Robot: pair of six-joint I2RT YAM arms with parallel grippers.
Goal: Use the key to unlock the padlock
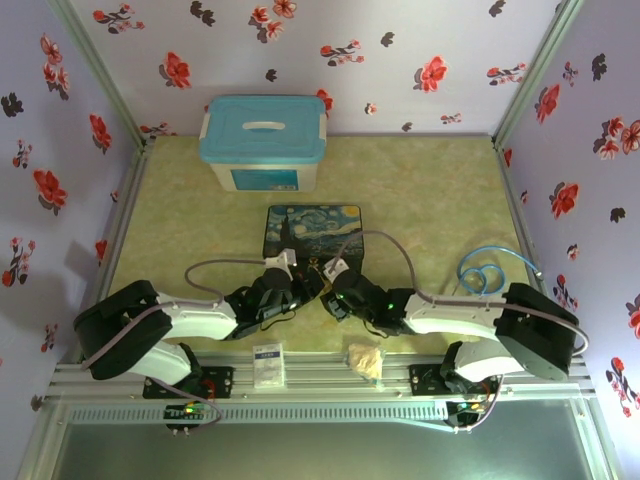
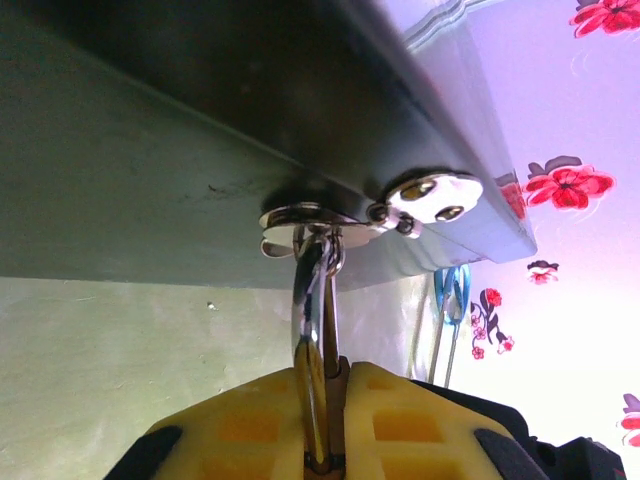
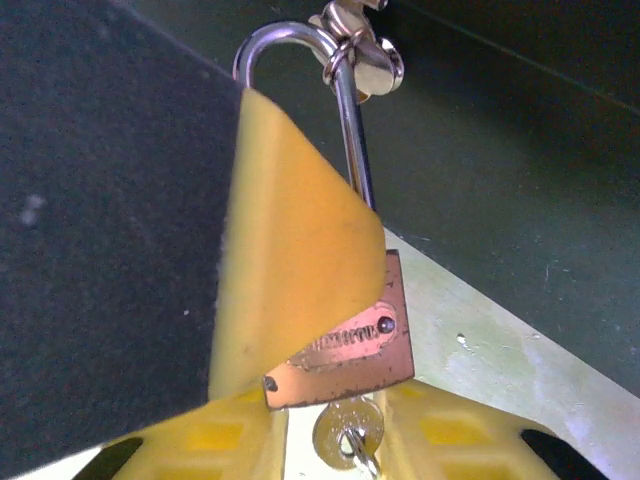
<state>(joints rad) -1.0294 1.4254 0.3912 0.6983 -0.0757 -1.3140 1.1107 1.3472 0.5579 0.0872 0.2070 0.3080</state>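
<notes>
The left gripper is clenched on the padlock, its yellow fingers pressed together around the thin silver shackle. In the left wrist view the shackle rises toward 12 o'clock and loops through the clasp of the painted box. Seen from above, the left arm lies low over the table. It stretches from its base at 8 o'clock toward 3 o'clock, the wrist turned up to 1 o'clock at the box's near edge. The right arm mirrors it, reaching from 4 o'clock toward 9 o'clock, so the two grippers meet almost tip to tip at the box's 6 o'clock side. In the right wrist view the padlock's coppery body hangs tilted beneath the clasp, and a yellow finger pad covers its 10 o'clock half. The key shows its round head and small ring just under the body at 6 o'clock. The head sits between the fingers of the right gripper, though whether they pinch it or stand clear cannot be told. A blue-lidded tub stands at the box's 11 o'clock. A beige wrapper and a small packet lie at 5 and 7 o'clock of the grippers.
</notes>
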